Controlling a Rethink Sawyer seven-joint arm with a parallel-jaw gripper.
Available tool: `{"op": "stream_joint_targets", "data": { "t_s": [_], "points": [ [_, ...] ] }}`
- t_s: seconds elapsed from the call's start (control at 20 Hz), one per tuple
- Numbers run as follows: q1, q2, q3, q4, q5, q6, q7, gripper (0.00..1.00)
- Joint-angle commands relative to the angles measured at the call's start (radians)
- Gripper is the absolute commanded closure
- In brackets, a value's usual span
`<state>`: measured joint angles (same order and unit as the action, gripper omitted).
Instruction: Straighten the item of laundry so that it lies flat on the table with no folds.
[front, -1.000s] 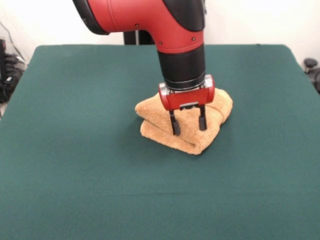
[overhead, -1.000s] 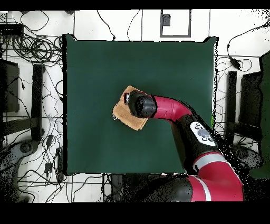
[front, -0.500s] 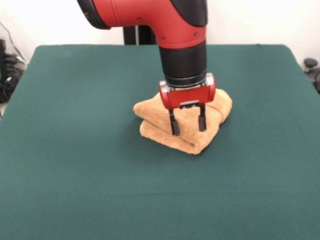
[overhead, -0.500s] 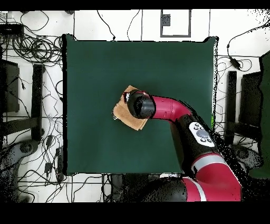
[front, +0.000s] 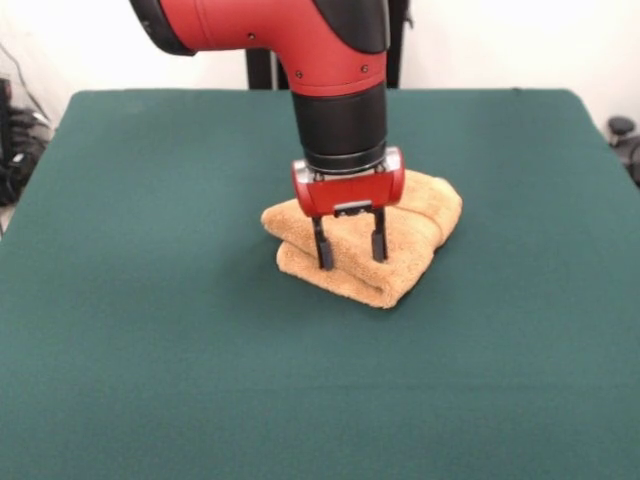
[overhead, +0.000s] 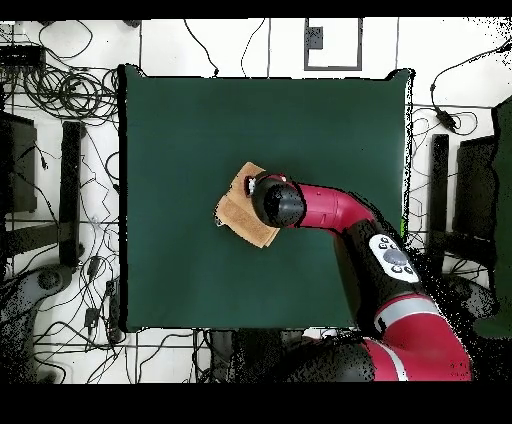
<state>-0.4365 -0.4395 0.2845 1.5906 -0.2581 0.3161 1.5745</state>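
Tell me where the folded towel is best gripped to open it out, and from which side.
Probably the top layer's free edge, taken from straight above. The towel lies folded in stacked layers on the table, with a rounded fold along its near right side and layer edges showing at its left end. The gripper hangs over that left part, jaws open. Pinching only the upper layer there should let it peel back.

We see an orange-tan towel (front: 400, 240) folded over on itself in thick layers, a rounded fold at its near edge. It lies bunched, not flat, near the middle of the dark green tabletop (front: 150, 330), set at an angle to the tabletop's edges in the overhead view (overhead: 238, 208).
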Motion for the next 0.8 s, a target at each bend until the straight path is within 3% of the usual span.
{"op": "stream_joint_targets", "data": {
  "t_s": [0.05,0.5,0.8],
  "points": [
    [0.028,0.071,0.045,0.005,-0.048,-0.046,0.061,0.0],
    [0.058,0.097,0.032,-0.028,-0.041,-0.065,0.083,0.0],
    [0.101,0.062,-0.023,-0.009,-0.034,-0.086,0.131,0.0]
  ]
}}
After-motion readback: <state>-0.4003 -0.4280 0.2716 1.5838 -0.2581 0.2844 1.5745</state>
